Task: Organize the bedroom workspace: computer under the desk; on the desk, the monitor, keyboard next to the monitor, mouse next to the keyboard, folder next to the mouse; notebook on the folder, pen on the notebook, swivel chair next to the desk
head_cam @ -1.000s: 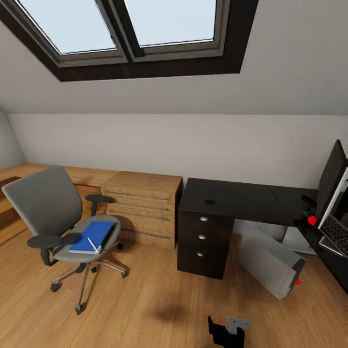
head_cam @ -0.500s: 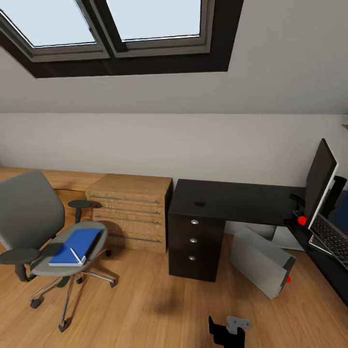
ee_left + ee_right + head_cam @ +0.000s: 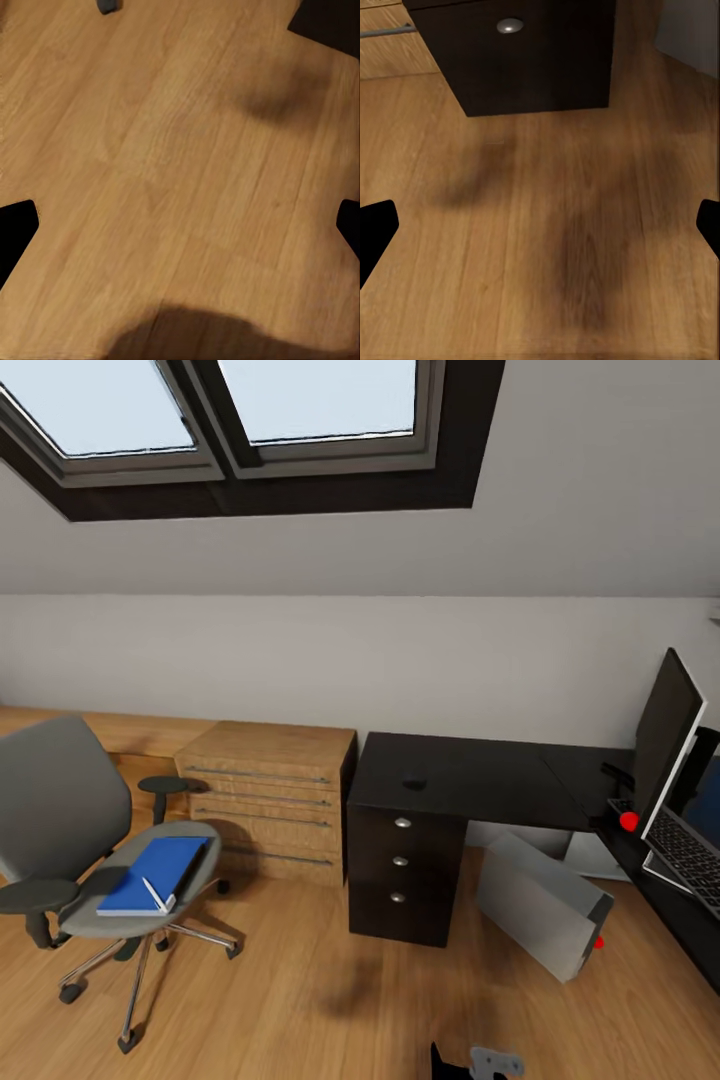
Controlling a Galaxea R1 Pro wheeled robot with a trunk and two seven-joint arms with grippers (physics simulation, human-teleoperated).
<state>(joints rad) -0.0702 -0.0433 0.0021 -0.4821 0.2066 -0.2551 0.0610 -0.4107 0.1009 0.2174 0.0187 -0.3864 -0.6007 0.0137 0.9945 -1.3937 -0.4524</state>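
Observation:
A grey swivel chair (image 3: 70, 830) stands on the floor at the left. On its seat lies a flat blue book-like thing (image 3: 155, 870) with a dark edge beneath it and a white pen (image 3: 155, 892) on top. The dark desk (image 3: 480, 775) carries a small dark mouse (image 3: 414, 784). A grey computer tower (image 3: 540, 905) leans tilted under the desk. At the right edge stand the monitor (image 3: 665, 740) and a keyboard (image 3: 685, 852). My left gripper (image 3: 180, 225) and right gripper (image 3: 540, 232) are open over bare wooden floor, holding nothing.
A wooden drawer chest (image 3: 270, 800) stands between the chair and the desk's black drawer unit (image 3: 405, 860). A sloped ceiling with skylights (image 3: 250, 420) hangs above. Small red markers (image 3: 628, 821) show near the monitor. Part of my arm (image 3: 480, 1063) shows at the bottom.
The camera has turned right, so the whole room has slid left in the picture. My arm part sits lower at the bottom edge. Nothing in the room has moved.

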